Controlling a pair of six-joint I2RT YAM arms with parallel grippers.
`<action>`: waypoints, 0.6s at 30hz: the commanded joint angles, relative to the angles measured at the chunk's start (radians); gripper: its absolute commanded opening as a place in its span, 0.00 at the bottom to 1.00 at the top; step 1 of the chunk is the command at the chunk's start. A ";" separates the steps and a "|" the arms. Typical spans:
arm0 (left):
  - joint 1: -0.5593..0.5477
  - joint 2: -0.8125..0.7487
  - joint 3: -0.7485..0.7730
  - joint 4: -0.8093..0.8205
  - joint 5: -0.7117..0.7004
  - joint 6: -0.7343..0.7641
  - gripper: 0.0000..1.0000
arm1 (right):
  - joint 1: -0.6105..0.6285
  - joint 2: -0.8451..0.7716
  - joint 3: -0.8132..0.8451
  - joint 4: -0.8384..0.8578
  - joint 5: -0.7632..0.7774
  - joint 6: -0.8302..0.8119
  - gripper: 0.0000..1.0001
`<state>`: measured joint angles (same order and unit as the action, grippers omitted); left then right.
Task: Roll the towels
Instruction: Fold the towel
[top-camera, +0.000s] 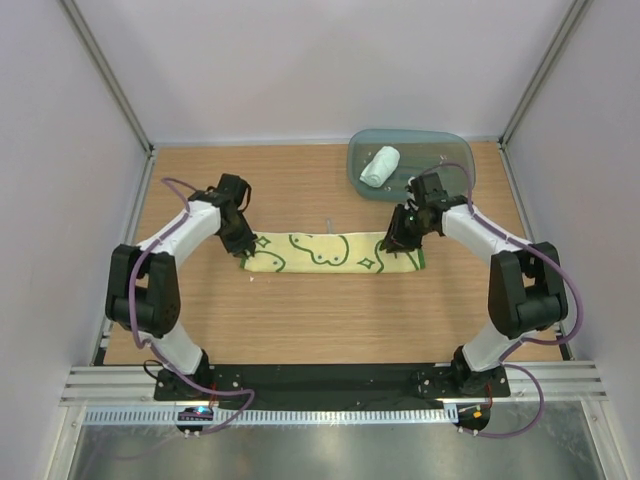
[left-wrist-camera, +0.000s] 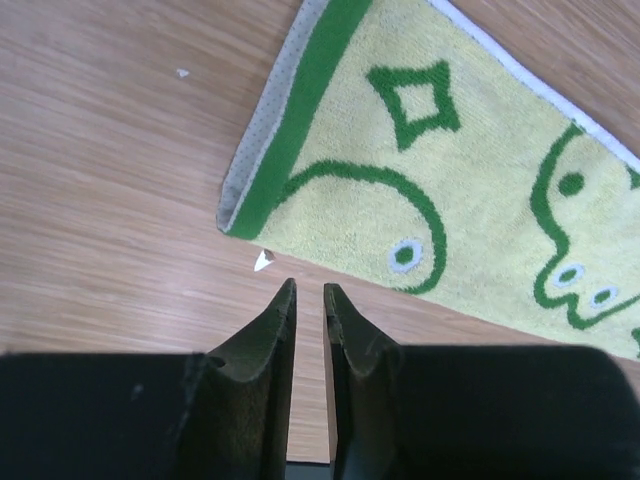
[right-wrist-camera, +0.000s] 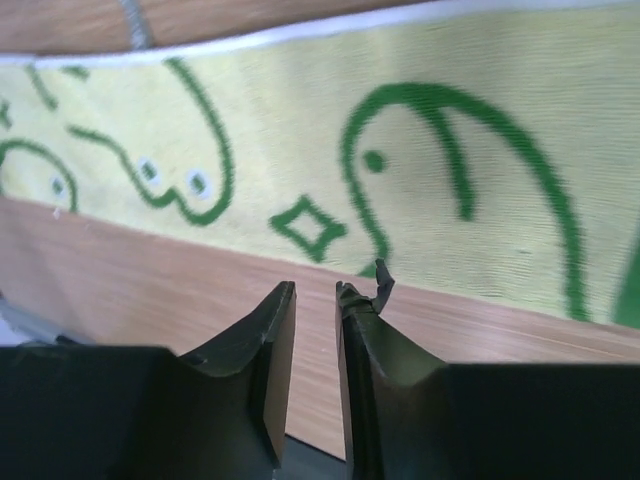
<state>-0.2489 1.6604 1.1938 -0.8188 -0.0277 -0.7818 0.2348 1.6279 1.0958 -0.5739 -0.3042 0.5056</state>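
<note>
The pale yellow towel (top-camera: 330, 252) with green drawings lies flat on the table as a long folded strip. My left gripper (top-camera: 243, 243) is at its left end. In the left wrist view its fingertips (left-wrist-camera: 308, 292) are nearly closed and empty, just off the towel's green-edged corner (left-wrist-camera: 300, 130). My right gripper (top-camera: 398, 240) is at the towel's right end. In the right wrist view its fingertips (right-wrist-camera: 315, 290) are nearly closed and empty, just short of the towel's long edge (right-wrist-camera: 400, 150). The mint-white towel (top-camera: 380, 165) lies rolled in the teal tray (top-camera: 440, 150).
The teal tray stands at the back right, just behind my right arm. A tiny white scrap (left-wrist-camera: 263, 261) lies on the wood by the towel's left corner. Grey walls and metal posts close in the table on three sides.
</note>
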 joint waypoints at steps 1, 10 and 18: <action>0.003 0.083 0.042 0.001 -0.055 0.001 0.16 | 0.083 -0.004 0.041 0.089 -0.193 -0.013 0.27; 0.017 0.177 0.006 0.044 -0.121 0.012 0.15 | 0.227 0.081 0.035 0.392 -0.430 0.085 0.07; 0.027 0.168 -0.046 0.072 -0.123 0.021 0.13 | 0.365 0.306 0.202 0.480 -0.521 0.122 0.01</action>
<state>-0.2356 1.8309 1.1854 -0.7776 -0.1047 -0.7773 0.5480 1.8778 1.2015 -0.1745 -0.7513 0.5972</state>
